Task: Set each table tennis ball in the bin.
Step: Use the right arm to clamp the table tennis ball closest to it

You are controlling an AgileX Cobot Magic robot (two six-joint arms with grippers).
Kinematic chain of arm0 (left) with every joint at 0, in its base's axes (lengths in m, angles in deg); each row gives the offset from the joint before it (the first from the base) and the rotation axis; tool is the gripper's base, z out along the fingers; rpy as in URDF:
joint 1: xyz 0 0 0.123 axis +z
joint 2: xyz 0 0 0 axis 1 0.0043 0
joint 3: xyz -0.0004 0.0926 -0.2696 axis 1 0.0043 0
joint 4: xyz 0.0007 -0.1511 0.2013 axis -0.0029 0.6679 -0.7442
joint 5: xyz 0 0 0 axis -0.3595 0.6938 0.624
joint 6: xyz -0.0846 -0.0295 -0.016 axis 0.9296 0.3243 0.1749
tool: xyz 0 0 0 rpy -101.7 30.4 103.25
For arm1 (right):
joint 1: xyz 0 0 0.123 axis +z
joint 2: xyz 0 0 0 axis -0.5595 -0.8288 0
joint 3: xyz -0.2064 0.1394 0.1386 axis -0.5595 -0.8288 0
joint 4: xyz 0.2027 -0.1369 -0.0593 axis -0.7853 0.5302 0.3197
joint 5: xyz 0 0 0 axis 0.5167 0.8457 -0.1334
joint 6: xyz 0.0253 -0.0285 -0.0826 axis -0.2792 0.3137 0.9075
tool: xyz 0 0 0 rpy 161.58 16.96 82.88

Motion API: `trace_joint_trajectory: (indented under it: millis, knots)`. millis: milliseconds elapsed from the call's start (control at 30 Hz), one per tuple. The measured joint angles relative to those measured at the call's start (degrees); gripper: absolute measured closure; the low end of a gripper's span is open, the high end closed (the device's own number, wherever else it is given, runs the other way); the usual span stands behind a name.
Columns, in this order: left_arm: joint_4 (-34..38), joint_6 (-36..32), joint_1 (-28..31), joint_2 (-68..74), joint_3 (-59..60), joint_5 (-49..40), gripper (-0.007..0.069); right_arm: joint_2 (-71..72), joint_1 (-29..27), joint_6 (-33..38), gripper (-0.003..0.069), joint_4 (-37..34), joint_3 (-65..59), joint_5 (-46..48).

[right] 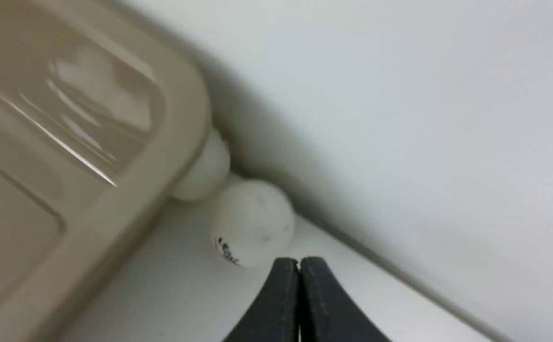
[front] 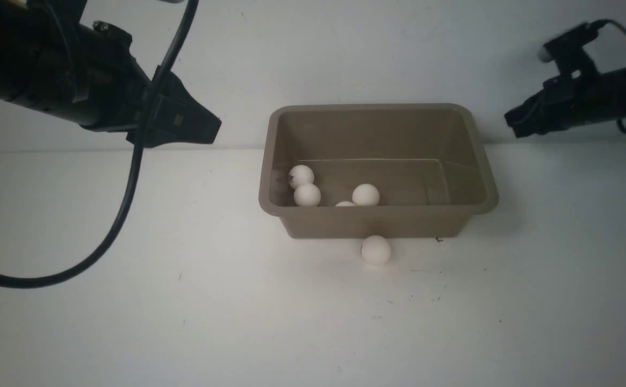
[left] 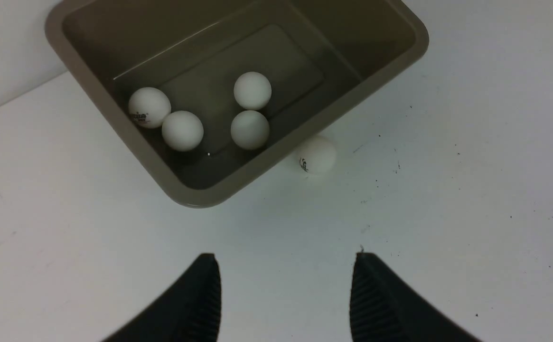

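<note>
Fingers: your right gripper (right: 299, 262) is pressed shut on nothing, tips just short of a logo ball (right: 252, 223) lying between the bin (right: 186, 109) corner and the back wall (right: 399, 95); a second ball (right: 206, 166) sits tucked under the rim beside it. Your left gripper (left: 285, 256) stands open, empty. Four balls (left: 182, 130) lie inside the bin; a front ball (front: 375, 250) rests just outside its near wall. Expect light, stiff, smooth spheres that skid away: pinch across the middle. Logos dark, unreadable.
</note>
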Motion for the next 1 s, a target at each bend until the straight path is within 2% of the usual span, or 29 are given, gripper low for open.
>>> trace_joint_trajectory:
  millis: [267,467,567,667,767,1000]
  knots:
    - [-0.05,0.0,0.0,0.09,0.0,0.11,0.0283,9.81,-1.06,-1.7,0.0673,-1.03,0.0,17.78]
    - [1.94,-2.15,-1.46,2.91,-0.07,-0.72,0.0283,16.31,-1.06,-4.93,0.0673,-1.47,0.0,23.25]
    - [1.81,-6.28,-5.43,5.85,-0.06,-2.18,0.0283,19.06,-1.06,-6.79,0.0673,-1.56,0.0,25.98]
    - [0.45,-8.03,-11.85,9.4,-0.06,-2.8,0.0283,21.28,-1.06,-8.0,0.0673,-1.99,0.0,27.01]
    - [-3.16,-6.08,-16.66,13.21,-0.06,-2.86,0.0283,22.2,-1.06,-9.56,0.0673,-2.3,0.0,27.12]
    - [-5.21,-3.81,-21.86,20.54,-0.06,1.22,0.0283,22.2,-1.05,-13.62,0.0673,-2.36,0.0,27.23]
